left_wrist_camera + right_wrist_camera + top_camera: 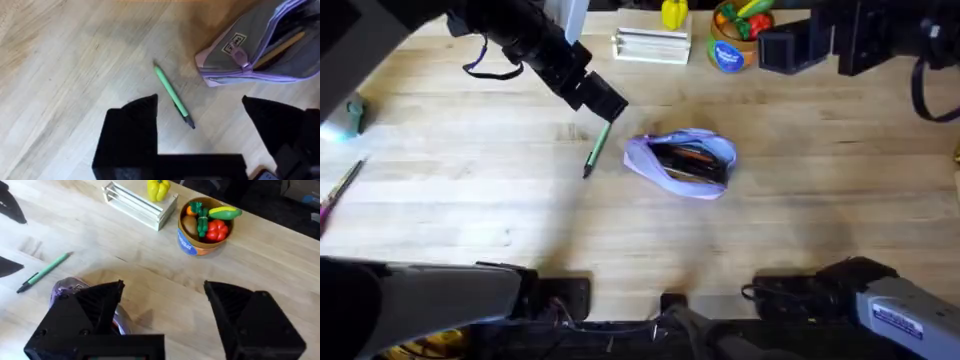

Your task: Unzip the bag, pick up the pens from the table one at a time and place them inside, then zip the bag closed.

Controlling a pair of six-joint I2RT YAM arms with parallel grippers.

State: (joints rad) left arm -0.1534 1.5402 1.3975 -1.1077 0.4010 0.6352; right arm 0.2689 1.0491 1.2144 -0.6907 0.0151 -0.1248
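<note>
On the counter (470, 200) the bag (682, 162) lies unzipped, its contents dim, half hidden behind the right fingers (165, 292), spread wide and empty. The green pen (173, 96) lies between the open, empty left fingers (200, 107).

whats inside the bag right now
The bag lies unzipped, and through the opening stick-like items show against its dark lining, one tan, one reddish. How many are inside can't be told; the bag's sides cover the rest.
</note>
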